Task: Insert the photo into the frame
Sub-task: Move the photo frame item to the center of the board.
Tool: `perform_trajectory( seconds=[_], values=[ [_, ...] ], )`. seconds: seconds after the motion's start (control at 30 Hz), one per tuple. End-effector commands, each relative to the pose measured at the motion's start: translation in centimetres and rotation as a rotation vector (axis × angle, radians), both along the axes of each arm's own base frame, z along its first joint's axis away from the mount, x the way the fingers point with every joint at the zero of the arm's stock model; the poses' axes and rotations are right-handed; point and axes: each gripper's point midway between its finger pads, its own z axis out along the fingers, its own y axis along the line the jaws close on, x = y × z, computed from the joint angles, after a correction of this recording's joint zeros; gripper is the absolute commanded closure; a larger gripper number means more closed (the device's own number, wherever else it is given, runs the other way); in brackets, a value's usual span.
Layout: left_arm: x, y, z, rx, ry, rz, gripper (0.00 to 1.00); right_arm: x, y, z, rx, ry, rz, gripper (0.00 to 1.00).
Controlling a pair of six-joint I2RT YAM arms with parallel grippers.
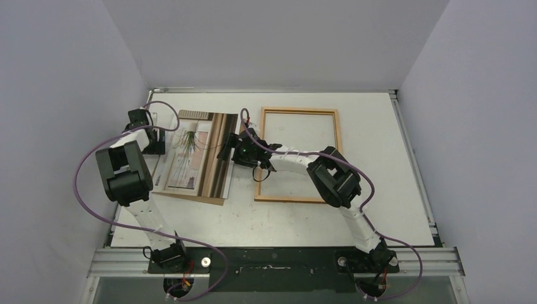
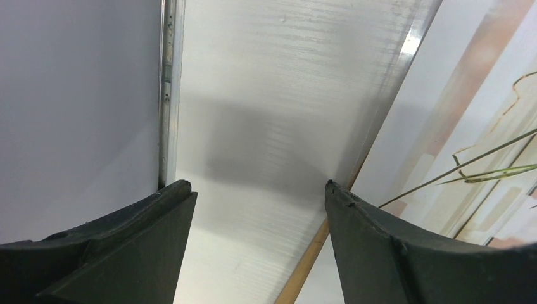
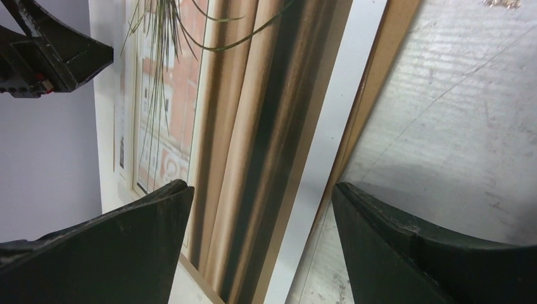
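Spread and empty, the left gripper (image 2: 256, 187) and right gripper (image 3: 259, 187) flank the light, floppy photo (image 1: 199, 158), probably best pinched by its side edges.

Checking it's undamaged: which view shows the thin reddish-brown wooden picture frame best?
Top external: the whole frame shows, except where the right arm crosses its left side. Both wrist views show the banded plant print, no frame.

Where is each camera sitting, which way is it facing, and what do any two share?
Top: high behind the robot, looking down at the table, photo and frame; left arm and right arm show.
Left wrist: faces the table's left edge; left tool open.
Right wrist: faces the photo's right edge; right tool open, left tool beyond.
Shared: both wrist views catch the photo.
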Motion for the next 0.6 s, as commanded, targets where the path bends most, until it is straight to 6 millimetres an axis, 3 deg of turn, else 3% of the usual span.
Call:
perform_trajectory(
  seconds=[0.0, 0.1, 0.2, 0.33, 0.5, 0.57],
  values=[
    [-3.2, -2.1, -2.7, -0.087, 0.119, -0.016, 0.26, -1.0, 0.8, 5.7, 0.096, -0.045, 0.029, 0.18],
    [-3.3, -2.0, -2.7, -0.085, 0.12, -0.015, 0.26, -1.8, 0.0, 4.9, 0.074, -0.02, 0.023, 0.18],
    [-3.3, -2.0, -2.5, -0.085, 0.116, -0.016, 0.26, -3.1, -2.0, 2.6, -0.002, 0.033, -0.02, 0.17],
    [-3.4, -2.1, -2.5, -0.089, 0.116, -0.02, 0.27, -6.2, -3.9, 0.6, -0.055, 0.091, -0.039, 0.15],
    [-3.4, -2.1, -2.6, -0.089, 0.12, -0.021, 0.27, -8.5, -2.2, 1.3, -0.034, 0.09, -0.016, 0.16],
    [-3.6, -2.2, -2.6, -0.092, 0.119, -0.023, 0.27, -9.6, -1.7, 0.7, -0.053, 0.115, -0.009, 0.16]
  ],
)
